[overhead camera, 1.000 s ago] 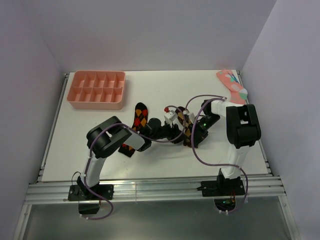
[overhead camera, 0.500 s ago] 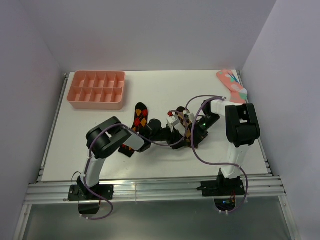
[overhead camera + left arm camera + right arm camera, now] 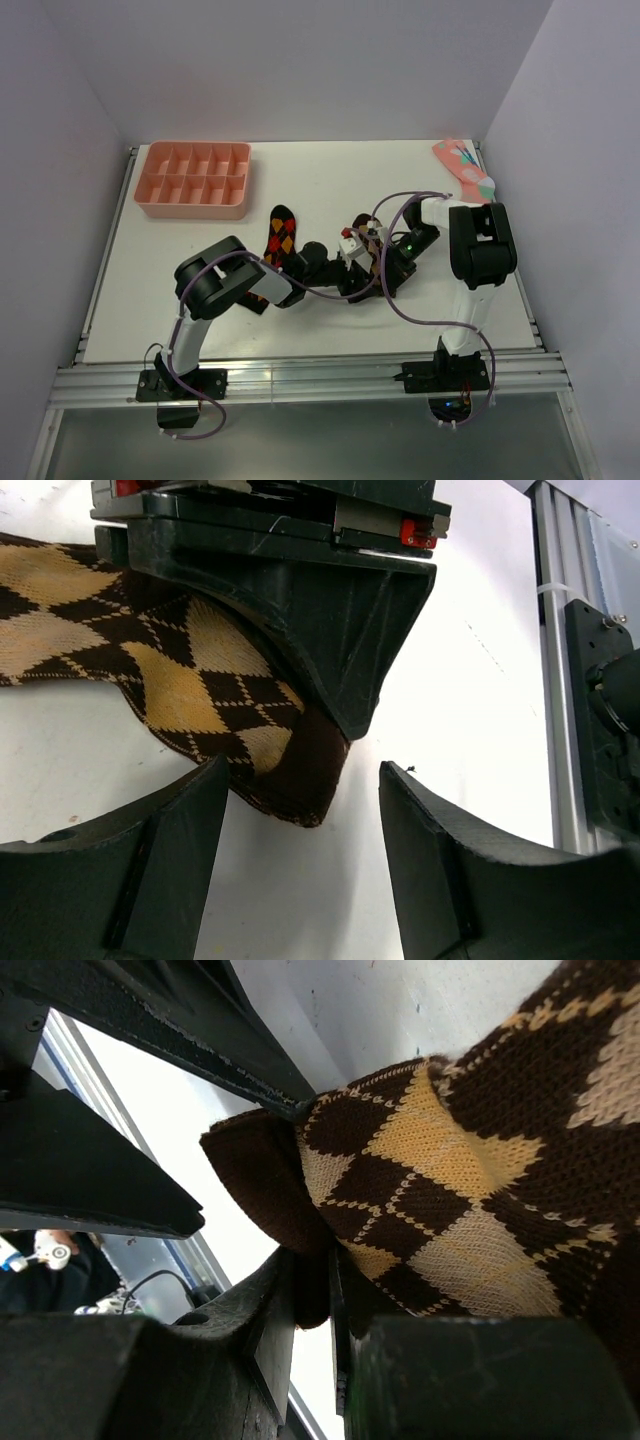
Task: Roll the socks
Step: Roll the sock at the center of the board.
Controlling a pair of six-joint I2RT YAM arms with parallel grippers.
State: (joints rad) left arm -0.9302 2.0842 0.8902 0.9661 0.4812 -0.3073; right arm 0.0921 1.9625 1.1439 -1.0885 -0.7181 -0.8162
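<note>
The tan and orange argyle sock (image 3: 375,252) lies mid-table; it also shows in the left wrist view (image 3: 200,680) and the right wrist view (image 3: 460,1200). My right gripper (image 3: 330,1290) is shut on the sock's dark brown toe end, and in the top view (image 3: 388,278) it sits at the sock's near end. My left gripper (image 3: 300,820) is open, its fingers (image 3: 170,850) on either side of that toe, facing the right gripper. In the top view the left gripper (image 3: 362,272) is beside the sock. The red and orange argyle sock (image 3: 281,231) lies flat to the left, partly under the left arm.
A pink compartment tray (image 3: 195,178) stands at the back left. A pink sock with teal and white marks (image 3: 464,170) lies at the back right corner. The table's metal rail (image 3: 560,680) runs along the near edge.
My left gripper has moved slightly toward the table's near edge, closer to the sock's near end and the right gripper. The right gripper has stayed in place at the sock's toe.
</note>
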